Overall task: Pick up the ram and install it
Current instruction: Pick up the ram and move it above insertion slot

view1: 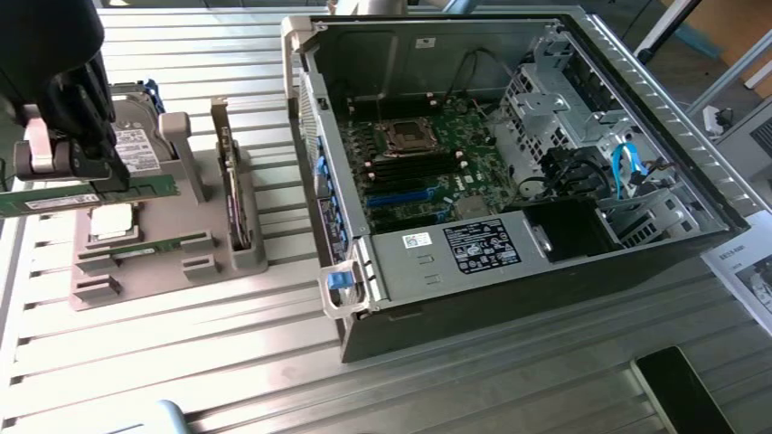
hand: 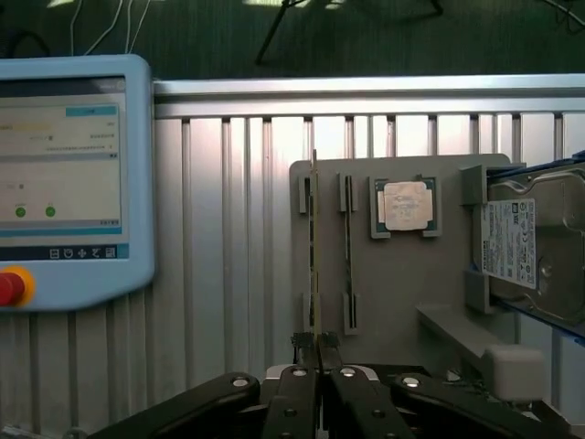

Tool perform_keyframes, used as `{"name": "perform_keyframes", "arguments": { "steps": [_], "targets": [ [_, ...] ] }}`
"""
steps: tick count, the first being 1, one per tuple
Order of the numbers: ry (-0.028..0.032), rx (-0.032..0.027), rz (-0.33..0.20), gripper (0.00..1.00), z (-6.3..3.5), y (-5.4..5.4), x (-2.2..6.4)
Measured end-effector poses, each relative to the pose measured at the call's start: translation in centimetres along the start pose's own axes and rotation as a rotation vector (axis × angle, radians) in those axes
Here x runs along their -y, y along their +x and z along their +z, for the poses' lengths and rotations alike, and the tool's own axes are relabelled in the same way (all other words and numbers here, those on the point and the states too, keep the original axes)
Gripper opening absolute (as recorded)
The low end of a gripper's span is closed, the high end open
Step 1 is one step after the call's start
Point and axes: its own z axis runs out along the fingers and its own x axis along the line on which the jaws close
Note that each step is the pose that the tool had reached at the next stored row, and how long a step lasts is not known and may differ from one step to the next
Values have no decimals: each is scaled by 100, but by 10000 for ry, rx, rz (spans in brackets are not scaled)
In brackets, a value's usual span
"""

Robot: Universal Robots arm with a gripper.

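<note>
Seen from the exterior camera, your arm's dark fingers (view1: 99, 158) are clenched on the ram (view1: 49, 201), a long, thin green circuit-board stick. They hold it level above the part of the grey plastic parts holder (view1: 145, 271) toward the exterior view's left, on the slatted aluminium bench (view1: 181, 362). In the holder, a second green memory stick (view1: 157, 244) lies in its slot near a square silver processor chip (view1: 115, 221). A taller expansion card (view1: 230, 181) stands on edge, and a silver hard drive (view1: 139, 149) sits toward the back. At the exterior view's right, well apart from the ram, the open dark computer case (view1: 483, 298) lies on its side with its green motherboard (view1: 410, 172) exposed. From your wrist camera, the fingers (hand: 292, 398) meet on the ram (hand: 314, 247), which appears edge-on as a thin line in front of the grey holder (hand: 411, 283). The second stick (hand: 347, 242) sits just beside it between its clips. The processor chip (hand: 406, 206) rests in its square recess, with the hard drive (hand: 539, 247) beyond it. A blue-framed control pendant (hand: 69, 169) with a red button (hand: 9, 286) lies on the slatted bench (hand: 219, 238).
</note>
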Motion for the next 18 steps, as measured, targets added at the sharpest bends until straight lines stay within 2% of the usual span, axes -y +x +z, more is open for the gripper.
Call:
{"name": "perform_keyframes", "arguments": {
  "steps": [9, 18],
  "targets": [
    [-1, -1, 0, 12, -139, 5, 0],
    [-1, 0, 0, 12, -170, 6, 0]
  ]
}}
